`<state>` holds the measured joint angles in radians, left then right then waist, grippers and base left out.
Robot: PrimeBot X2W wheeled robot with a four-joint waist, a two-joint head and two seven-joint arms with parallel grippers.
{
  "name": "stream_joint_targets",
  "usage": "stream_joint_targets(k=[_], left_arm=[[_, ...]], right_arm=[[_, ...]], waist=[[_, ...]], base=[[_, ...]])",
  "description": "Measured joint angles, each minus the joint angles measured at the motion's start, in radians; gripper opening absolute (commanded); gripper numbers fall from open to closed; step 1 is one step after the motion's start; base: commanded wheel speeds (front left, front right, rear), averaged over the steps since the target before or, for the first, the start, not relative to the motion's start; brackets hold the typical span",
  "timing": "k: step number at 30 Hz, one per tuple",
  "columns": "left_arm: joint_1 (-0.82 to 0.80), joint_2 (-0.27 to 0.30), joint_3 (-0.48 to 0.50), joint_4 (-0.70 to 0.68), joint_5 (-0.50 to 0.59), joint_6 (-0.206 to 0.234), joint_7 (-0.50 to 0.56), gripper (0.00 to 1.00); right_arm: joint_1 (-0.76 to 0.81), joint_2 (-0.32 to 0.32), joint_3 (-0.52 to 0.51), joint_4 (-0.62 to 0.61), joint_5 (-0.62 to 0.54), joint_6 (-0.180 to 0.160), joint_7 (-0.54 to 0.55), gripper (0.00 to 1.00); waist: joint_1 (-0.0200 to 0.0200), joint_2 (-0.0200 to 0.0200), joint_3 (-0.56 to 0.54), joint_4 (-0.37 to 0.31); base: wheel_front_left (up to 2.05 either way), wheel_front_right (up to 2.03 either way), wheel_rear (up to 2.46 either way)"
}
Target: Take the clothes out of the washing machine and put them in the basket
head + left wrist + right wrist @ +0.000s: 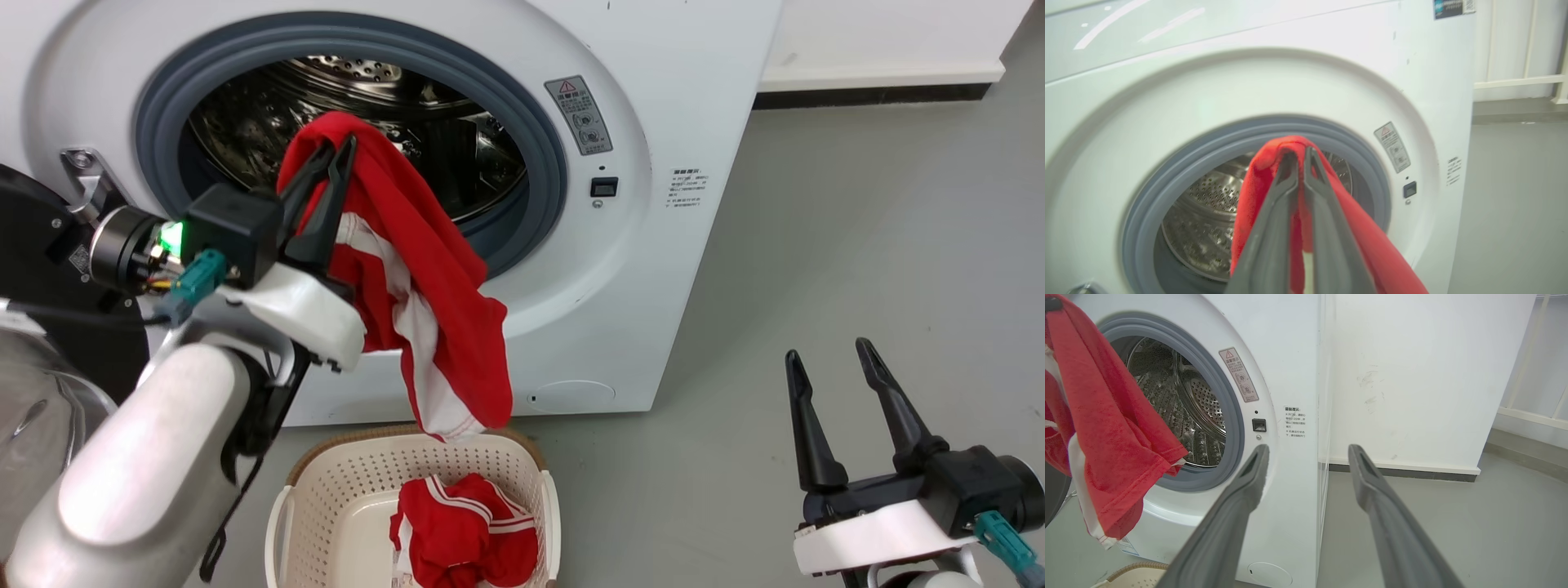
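Grey smooth floor [857,245] lies under everything, and a white wall [882,33] with a dark strip at its foot closes the room at the far right. On the far side stands the white washing machine [669,98]. Its round opening is framed by a grey rubber ring [543,139], and behind the ring the steel drum [351,77] shines. The door [28,220], black at the rim, is swung open to the left. Right of the opening there is a small warning sticker [578,114]. The left gripper [341,145] is raised in front of the opening, and its two dark fingers are pressed together on the top fold of a red garment [445,278] with white stripes. This garment is outside the drum. It hangs down freely from the fingers, in front of the lower part of the ring, and its lowest hem comes down to the far rim of the basket [326,490]; if it touches the rim I cannot tell. The basket is cream with a brown rim and stands on the floor just beside the machine, on the near side. Inside it, toward the right, a second red garment [465,535] lies crumpled. The right gripper [828,349] is low at the near right, well apart from the machine, above the floor; its fingers are spread and hold nothing.
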<state>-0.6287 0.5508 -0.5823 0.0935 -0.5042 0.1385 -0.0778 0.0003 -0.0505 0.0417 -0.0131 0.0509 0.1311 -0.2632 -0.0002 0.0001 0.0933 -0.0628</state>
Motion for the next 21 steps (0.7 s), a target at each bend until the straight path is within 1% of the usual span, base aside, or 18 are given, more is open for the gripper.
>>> stream_joint_targets(k=[3, 4, 7, 11, 15, 18, 21], left_arm=[[0.044, 0.026, 0.002, -0.107, 0.007, 0.033, 0.023, 0.0], [0.044, 0.026, 0.002, -0.107, 0.007, 0.033, 0.023, 0.0], [0.087, 0.048, 0.01, -0.2, 0.009, 0.07, 0.037, 0.0], [0.148, 0.074, 0.01, -0.289, 0.016, 0.106, 0.049, 0.0], [0.196, 0.091, 0.01, -0.34, 0.019, 0.131, 0.054, 0.0], [0.232, 0.093, 0.004, -0.362, 0.015, 0.145, 0.057, 0.0], [0.266, 0.091, -0.01, -0.359, 0.006, 0.148, 0.055, 0.0]], right_arm=[[0.008, 0.0, 0.001, 0.001, 0.0, 0.0, 0.0, 1.0], [0.008, 0.0, 0.001, 0.001, 0.0, 0.0, 0.0, 1.0], [0.02, 0.0, 0.003, 0.002, 0.0, 0.0, 0.0, 1.0], [0.022, 0.0, 0.001, 0.002, 0.001, 0.0, 0.0, 1.0], [0.022, 0.0, 0.0, 0.001, 0.001, 0.0, 0.0, 1.0], [0.021, 0.0, -0.001, 0.001, 0.001, 0.0, 0.0, 1.0], [0.019, 0.0, -0.002, 0.0, 0.001, 0.0, 0.0, 1.0]], waist=[[0.0, 0.0, -0.015, 0.006], [0.0, 0.0, -0.015, 0.006], [0.0, 0.0, -0.026, 0.009], [0.0001, 0.0, -0.029, 0.013], [0.0001, 0.0, -0.024, 0.017], [0.0001, 0.0, -0.015, 0.019], [0.0001, 0.0, -0.002, 0.02]], base=[[0.0, 0.0, 0.0], [0.0, 0.0, 0.0], [0.0, 0.0, 0.0], [0.0, 0.0, 0.0], [0.0, 0.0, 0.0], [0.0, 0.0, 0.0], [0.0, 0.0, 0.0]])
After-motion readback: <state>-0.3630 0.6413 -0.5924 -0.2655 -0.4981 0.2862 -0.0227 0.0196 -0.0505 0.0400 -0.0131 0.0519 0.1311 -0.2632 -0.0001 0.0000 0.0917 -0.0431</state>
